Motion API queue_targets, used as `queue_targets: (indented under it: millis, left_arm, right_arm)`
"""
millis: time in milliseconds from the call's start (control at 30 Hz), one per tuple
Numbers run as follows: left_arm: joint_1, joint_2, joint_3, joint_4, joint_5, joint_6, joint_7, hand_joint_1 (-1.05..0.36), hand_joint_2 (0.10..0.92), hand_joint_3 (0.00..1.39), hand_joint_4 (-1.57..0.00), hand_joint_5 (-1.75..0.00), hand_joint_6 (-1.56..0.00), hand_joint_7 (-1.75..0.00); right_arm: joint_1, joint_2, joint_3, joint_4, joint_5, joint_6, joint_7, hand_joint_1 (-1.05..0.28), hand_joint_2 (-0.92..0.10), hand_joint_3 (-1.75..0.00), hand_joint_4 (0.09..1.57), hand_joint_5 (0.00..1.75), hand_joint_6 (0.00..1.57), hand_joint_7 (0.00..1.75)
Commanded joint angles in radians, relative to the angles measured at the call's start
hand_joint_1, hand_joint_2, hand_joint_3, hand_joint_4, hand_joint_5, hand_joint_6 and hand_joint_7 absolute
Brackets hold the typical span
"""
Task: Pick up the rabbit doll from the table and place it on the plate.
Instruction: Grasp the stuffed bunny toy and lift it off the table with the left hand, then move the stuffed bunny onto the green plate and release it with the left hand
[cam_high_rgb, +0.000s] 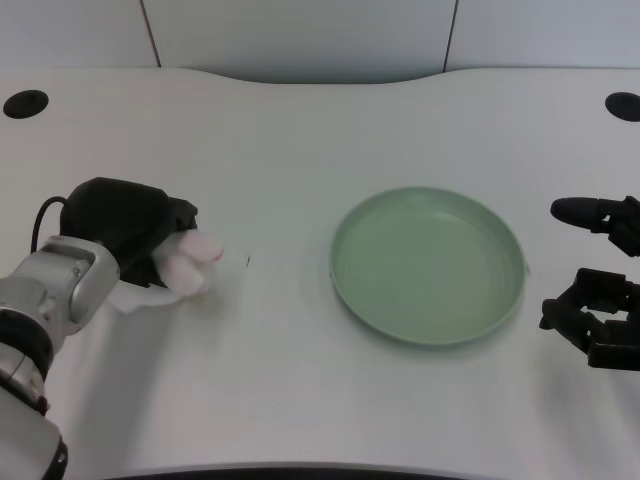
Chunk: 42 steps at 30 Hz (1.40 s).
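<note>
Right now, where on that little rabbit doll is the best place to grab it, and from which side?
Probably around its soft white body, coming from the robot's left, nearly level, as the left hand does now. The rabbit doll lies low on the table with only its pink-white end poking out toward the plate.

We are seeing a pale green round plate (428, 265), a white-and-pink plush rabbit doll (188, 262), a black many-fingered left hand (130, 225), and a plain white table (300, 150).

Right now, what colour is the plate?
Pale green, plain; the plate shows clearly in the head view.
</note>
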Motion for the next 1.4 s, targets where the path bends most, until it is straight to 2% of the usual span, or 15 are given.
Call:
queue_targets:
  millis: [33, 133, 233, 300, 400, 433, 533, 600, 733, 900, 1067, 1100, 1167, 1200, 1400]
  left_arm:
    - [-0.023, -0.022, 0.05, -0.017, -0.057, -0.019, -0.064, -0.16, 0.921, 0.21, -0.8, -1.73, -0.81, -1.65]
    - [-0.054, -0.048, 0.079, -0.029, -0.086, -0.018, -0.107, -0.14, 0.921, 0.22, -0.81, -1.74, -0.79, -1.74]
    - [-0.094, -0.072, 0.095, -0.041, -0.107, -0.019, -0.164, -0.12, 0.921, 0.17, -0.81, -1.75, -0.79, -1.74]
    - [-0.124, -0.091, 0.095, -0.047, -0.104, -0.017, -0.184, -0.1, 0.921, 0.13, -0.81, -1.75, -0.8, -1.71]
    - [-0.161, -0.12, 0.088, -0.051, -0.098, -0.016, -0.197, -0.09, 0.921, 0.09, -0.75, -1.69, -0.86, -1.51]
    - [-0.17, -0.129, 0.086, -0.052, -0.097, -0.016, -0.197, -0.08, 0.921, 0.09, -0.75, -1.72, -0.86, -1.53]
    - [-0.21, -0.178, 0.084, -0.051, -0.098, -0.011, -0.209, -0.07, 0.916, 0.1, -0.83, -1.74, -0.81, -1.7]
    - [-0.242, -0.219, 0.074, -0.05, -0.09, -0.001, -0.216, -0.06, 0.893, 0.09, -0.87, -1.75, -0.79, -1.74]
    - [-0.274, -0.279, 0.056, -0.044, -0.076, 0.01, -0.216, -0.04, 0.847, 0.07, -0.95, -1.75, -0.81, -1.75]
    - [-0.297, -0.346, 0.051, -0.031, -0.084, 0.015, -0.248, -0.08, 0.844, 0.08, -0.98, -1.75, -0.82, -1.75]
    - [-0.307, -0.409, 0.049, -0.023, -0.083, 0.045, -0.246, -0.09, 0.804, 0.08, -1.04, -1.75, -0.88, -1.75]
    - [-0.309, -0.421, 0.049, -0.022, -0.084, 0.049, -0.248, -0.09, 0.788, 0.11, -1.06, -1.75, -0.89, -1.75]
    - [-0.307, -0.44, 0.049, -0.018, -0.086, 0.049, -0.253, -0.1, 0.474, 0.73, -1.06, -1.75, -0.88, -1.75]
    - [-0.304, -0.449, 0.049, -0.016, -0.086, 0.051, -0.256, -0.11, 0.362, 0.95, -1.05, -1.75, -0.88, -1.75]
    - [-0.287, -0.483, 0.047, -0.002, -0.085, 0.056, -0.262, -0.14, 0.205, 1.21, -1.02, -1.75, -0.86, -1.74]
  right_arm:
    - [0.012, -0.003, -0.012, -0.009, 0.012, 0.013, -0.006, 0.2, -0.37, -0.93, 1.04, 1.13, 0.91, 0.89]
    - [0.012, -0.001, -0.012, -0.012, 0.02, 0.027, -0.003, 0.2, -0.38, -0.92, 1.01, 1.14, 0.89, 0.89]
    - [0.012, 0.003, -0.006, -0.022, 0.015, 0.038, -0.007, 0.2, -0.39, -0.92, 1.0, 1.14, 0.89, 0.89]
    - [0.008, 0.004, -0.001, -0.017, 0.007, 0.028, -0.005, 0.2, -0.39, -0.91, 1.01, 1.15, 0.89, 0.9]
    - [-0.001, 0.009, 0.003, 0.005, 0.005, 0.006, 0.003, 0.2, -0.38, -0.9, 1.02, 1.15, 0.91, 0.9]
    - [-0.003, 0.011, 0.004, 0.012, 0.004, 0.0, 0.004, 0.2, -0.38, -0.9, 1.02, 1.15, 0.91, 0.91]
    - [-0.006, 0.016, 0.015, 0.017, -0.012, -0.002, -0.006, 0.21, -0.38, -0.9, 1.01, 1.13, 0.92, 0.9]
    - [-0.008, 0.017, 0.029, 0.019, -0.041, -0.011, -0.021, 0.2, -0.38, -0.87, 1.03, 1.1, 0.93, 0.88]
    - [-0.007, 0.019, 0.048, 0.014, -0.081, -0.024, -0.047, 0.21, -0.41, -0.78, 1.08, 1.02, 0.97, 0.81]
    - [-0.003, 0.029, 0.063, 0.004, -0.097, -0.03, -0.057, 0.18, -0.41, -0.76, 1.11, 0.99, 1.0, 0.77]
    - [0.004, 0.036, 0.077, 0.005, -0.096, -0.055, -0.055, 0.2, -0.38, -0.8, 1.14, 1.0, 1.05, 0.77]
    - [0.006, 0.036, 0.081, 0.005, -0.101, -0.061, -0.056, 0.21, -0.37, -0.81, 1.15, 1.0, 1.06, 0.77]
    - [0.011, 0.037, 0.087, 0.002, -0.102, -0.065, -0.06, 0.21, -0.36, -0.83, 1.16, 1.0, 1.07, 0.77]
    - [0.013, 0.039, 0.089, 0.0, -0.103, -0.065, -0.061, 0.23, -0.36, -0.84, 1.18, 0.99, 1.08, 0.77]
    - [0.029, 0.048, 0.093, -0.013, -0.108, -0.07, -0.061, 0.24, -0.34, -0.9, 1.18, 0.97, 1.09, 0.75]
